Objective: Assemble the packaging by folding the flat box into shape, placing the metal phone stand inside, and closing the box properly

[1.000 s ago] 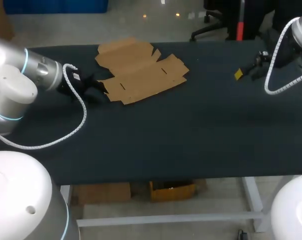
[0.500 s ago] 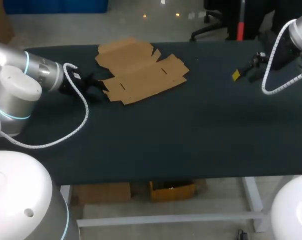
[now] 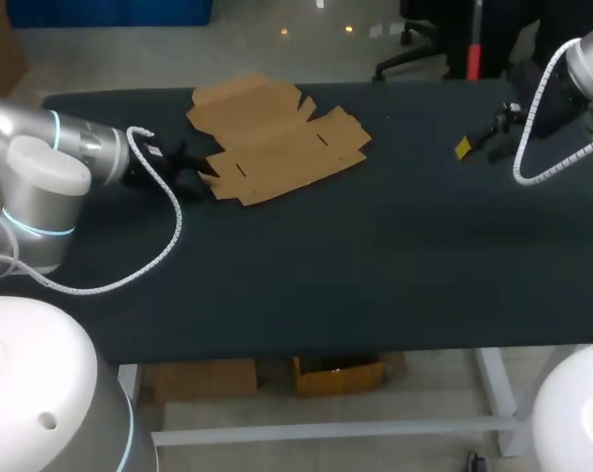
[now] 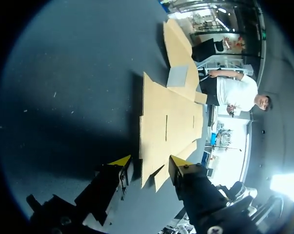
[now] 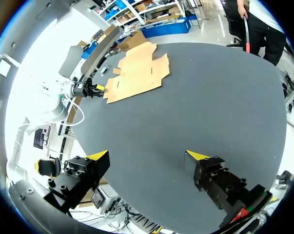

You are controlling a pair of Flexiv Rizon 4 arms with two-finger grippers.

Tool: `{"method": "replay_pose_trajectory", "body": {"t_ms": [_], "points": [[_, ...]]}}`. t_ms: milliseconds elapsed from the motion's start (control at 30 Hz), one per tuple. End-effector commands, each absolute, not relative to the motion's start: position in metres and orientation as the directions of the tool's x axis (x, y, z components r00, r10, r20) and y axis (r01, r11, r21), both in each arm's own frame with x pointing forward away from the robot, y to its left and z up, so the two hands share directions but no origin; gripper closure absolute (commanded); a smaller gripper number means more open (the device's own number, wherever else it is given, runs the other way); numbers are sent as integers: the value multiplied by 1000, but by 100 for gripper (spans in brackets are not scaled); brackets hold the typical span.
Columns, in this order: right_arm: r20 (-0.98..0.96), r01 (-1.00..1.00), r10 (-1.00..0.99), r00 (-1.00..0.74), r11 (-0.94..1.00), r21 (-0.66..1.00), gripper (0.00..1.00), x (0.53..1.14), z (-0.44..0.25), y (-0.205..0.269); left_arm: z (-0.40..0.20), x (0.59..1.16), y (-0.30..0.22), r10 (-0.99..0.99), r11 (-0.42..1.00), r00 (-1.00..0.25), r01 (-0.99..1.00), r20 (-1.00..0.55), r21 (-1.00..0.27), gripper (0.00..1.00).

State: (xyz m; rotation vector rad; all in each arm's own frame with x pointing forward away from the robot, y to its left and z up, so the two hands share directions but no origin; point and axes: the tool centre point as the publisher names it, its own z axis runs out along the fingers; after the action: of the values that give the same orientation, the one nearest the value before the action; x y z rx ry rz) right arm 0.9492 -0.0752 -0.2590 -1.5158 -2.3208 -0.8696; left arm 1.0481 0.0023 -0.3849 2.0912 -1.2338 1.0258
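Note:
The flat brown cardboard box (image 3: 271, 138) lies unfolded on the dark table (image 3: 375, 265), at the far left-centre. My left gripper (image 3: 196, 177) sits low at the box's near left edge. In the left wrist view its yellow-tipped fingers (image 4: 121, 161) stand apart on either side of a corner flap of the box (image 4: 168, 122), so the left gripper (image 4: 150, 162) is open around that edge. My right gripper (image 3: 476, 145) hangs over the far right of the table, wide open with nothing between its fingers (image 5: 149, 156). The box (image 5: 137, 70) shows far ahead of it. No metal phone stand shows.
The dark table top stretches bare between the box and the right gripper. The left arm's white cable (image 3: 163, 226) loops over the table's left part. The table's front edge (image 3: 306, 354) runs below.
My left gripper has crept slightly right, closer onto the box's edge, and its arm has shifted. The right gripper has drifted a little to the left. The box has not moved.

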Motion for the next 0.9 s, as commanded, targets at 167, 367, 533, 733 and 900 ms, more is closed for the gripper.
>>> {"method": "replay_pose_trajectory", "body": {"t_ms": [167, 367, 533, 733, 900], "points": [[508, 894, 744, -434, 286, 344, 0, 948, -260, -79, -395, 1057, -3, -473, -464, 300, -884, 829, 55, 57], [511, 895, 743, -433, 284, 345, 0, 947, -260, -80, -394, 1061, -7, -463, -466, 298, -883, 835, 56, 76], [511, 895, 743, -433, 284, 345, 0, 947, -260, -81, -393, 1061, -8, -462, -470, 303, -881, 833, 60, 100], [512, 895, 742, -433, 283, 346, 0, 946, -260, -82, -391, 1056, -9, -478, -464, 305, -884, 824, 58, 100], [510, 894, 742, -435, 285, 346, 0, 946, -260, -83, -389, 1046, -12, -504, -433, 290, -900, 814, 53, 100]]}}
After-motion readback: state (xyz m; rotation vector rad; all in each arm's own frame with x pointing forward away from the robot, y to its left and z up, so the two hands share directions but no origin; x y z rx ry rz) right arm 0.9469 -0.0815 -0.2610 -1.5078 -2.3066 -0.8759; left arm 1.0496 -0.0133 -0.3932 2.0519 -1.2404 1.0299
